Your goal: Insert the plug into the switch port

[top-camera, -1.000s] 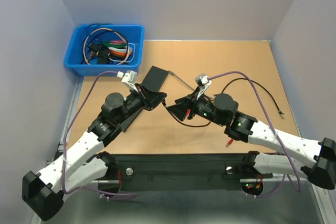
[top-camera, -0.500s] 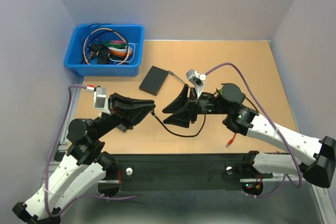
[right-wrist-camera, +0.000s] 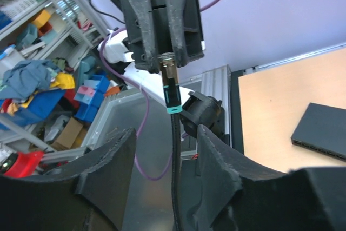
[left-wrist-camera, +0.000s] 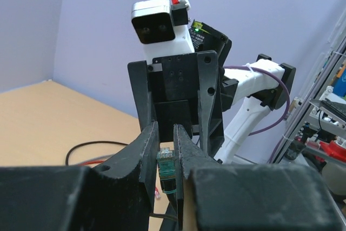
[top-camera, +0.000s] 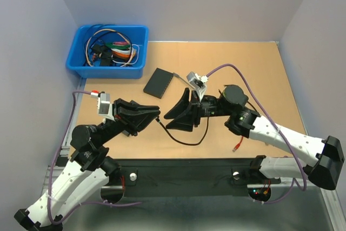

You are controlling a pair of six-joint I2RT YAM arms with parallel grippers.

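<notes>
The plug (left-wrist-camera: 166, 167), a clear-green connector with a teal collar on a black cable (top-camera: 184, 142), is pinched between the fingers of my left gripper (left-wrist-camera: 165, 136), which is shut on it. In the top view the left gripper (top-camera: 157, 116) is held above the table's near middle, pointing right. Facing it, my right gripper (top-camera: 180, 110) is open. Through the right wrist view the cable (right-wrist-camera: 174, 187) runs between the right gripper's (right-wrist-camera: 165, 147) spread jaws without touching either. The switch (top-camera: 159, 83), a flat black box, lies behind both grippers; its port side (right-wrist-camera: 319, 144) shows.
A blue bin (top-camera: 81, 68) of tangled cables stands at the back left. A red-tipped plug (top-camera: 236, 147) lies at the near edge, under the right arm. The black cable hangs in a loop in the air between the arms. Grey walls enclose three sides.
The left arm has drawn back from beside the switch toward the near left, plug still held. The right gripper has shifted left to face it, and its jaws have narrowed a little.
</notes>
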